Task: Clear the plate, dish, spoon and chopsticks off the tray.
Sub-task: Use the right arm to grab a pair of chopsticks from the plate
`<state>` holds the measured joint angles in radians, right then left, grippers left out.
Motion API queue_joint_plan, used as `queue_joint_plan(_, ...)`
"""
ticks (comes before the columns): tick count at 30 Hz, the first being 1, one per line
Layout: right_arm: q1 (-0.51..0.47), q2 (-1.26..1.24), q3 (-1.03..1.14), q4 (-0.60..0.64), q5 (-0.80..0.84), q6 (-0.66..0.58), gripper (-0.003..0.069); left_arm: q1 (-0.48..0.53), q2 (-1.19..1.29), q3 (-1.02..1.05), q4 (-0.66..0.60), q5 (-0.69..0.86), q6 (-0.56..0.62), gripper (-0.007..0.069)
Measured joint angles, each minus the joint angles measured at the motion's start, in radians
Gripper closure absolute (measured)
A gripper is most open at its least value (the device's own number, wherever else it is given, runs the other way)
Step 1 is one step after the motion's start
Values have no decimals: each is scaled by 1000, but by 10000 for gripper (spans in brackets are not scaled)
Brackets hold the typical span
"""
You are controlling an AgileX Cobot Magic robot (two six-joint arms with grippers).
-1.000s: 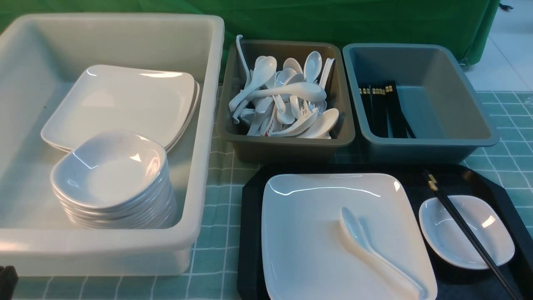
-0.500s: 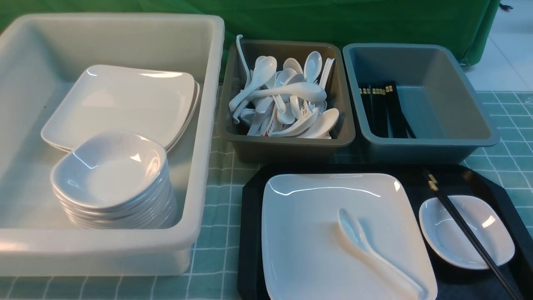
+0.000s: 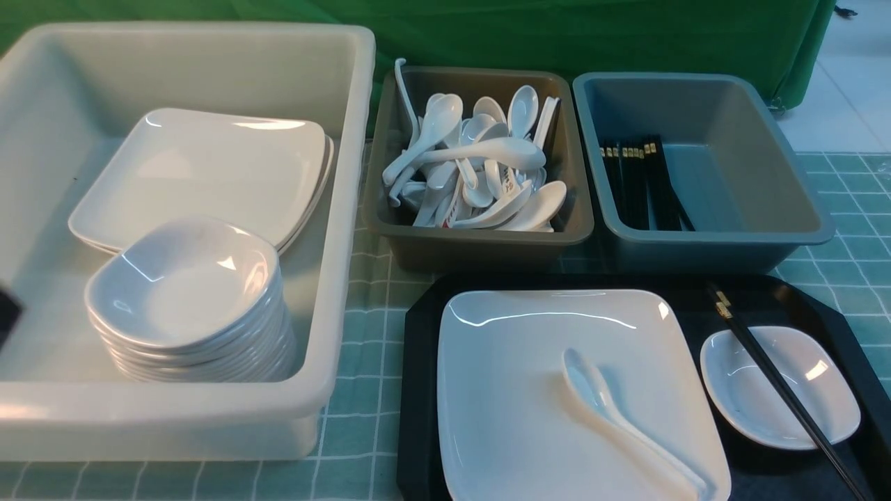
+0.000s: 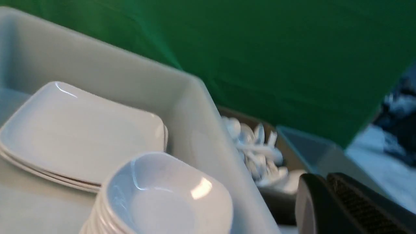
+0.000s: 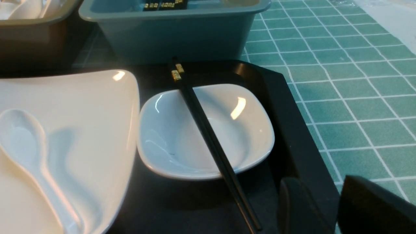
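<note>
Tray still to be unloaded, chopsticks probably first
The slim black gold-banded chopsticks (image 5: pixel 208 133) lay across the small white rounded-square dish (image 5: pixel 182 139), at three o'clock of the large white square plate (image 3: pixel 543 403) bearing the white ceramic spoon (image 3: pixel 605 403), all on the black plastic tray (image 3: pixel 422 390). The right gripper (image 5: pixel 334 201) stood partly open, empty; the left gripper (image 4: pixel 325 182) was closed, empty. Lifting the sticks likely called for a pinch near mid-length.

Spoon (image 3: pixel 598 396) lay on plate (image 3: pixel 529 348), chopsticks (image 3: pixel 779 383) across dish (image 3: pixel 766 410) right of it, all on tray (image 3: pixel 421 390).
</note>
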<state>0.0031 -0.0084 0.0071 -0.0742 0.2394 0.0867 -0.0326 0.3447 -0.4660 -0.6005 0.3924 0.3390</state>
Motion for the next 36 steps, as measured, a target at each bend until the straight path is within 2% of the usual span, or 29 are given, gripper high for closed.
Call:
queue_joint_plan(2,0,0,0,0,0,-1,418,-33,167,-123,1,130,95,608)
queue_joint_plan(5,0,0,0,0,0,0,418,-97,352,-233,1,210,146,608)
queue_joint_plan(9,0,0,0,0,0,-1,418,-184,506,-305,1,200,186,608)
queue_joint_plan(10,0,0,0,0,0,-1,418,-234,567,-321,1,173,206,608)
queue_joint_plan(16,0,0,0,10,-24,17,418,-338,641,-331,2,122,241,608)
queue_joint_plan(19,0,0,0,74,-109,187,418,-357,639,-333,4,119,271,608)
queue_joint_plan(20,0,0,0,81,-116,187,418,-357,639,-333,4,119,272,608)
queue_joint_plan(21,0,0,0,95,-184,286,418,-357,637,-333,8,114,277,608)
queue_joint_plan(26,5,0,-4,106,-343,396,435,-357,622,-333,20,113,282,608)
queue_joint_plan(29,44,54,-89,109,-227,390,472,-357,621,-333,22,113,296,608)
queue_joint_plan(34,168,316,-361,108,74,144,487,-357,621,-333,20,108,315,608)
queue_joint_plan(36,235,495,-510,97,236,37,488,-357,621,-333,20,107,321,608)
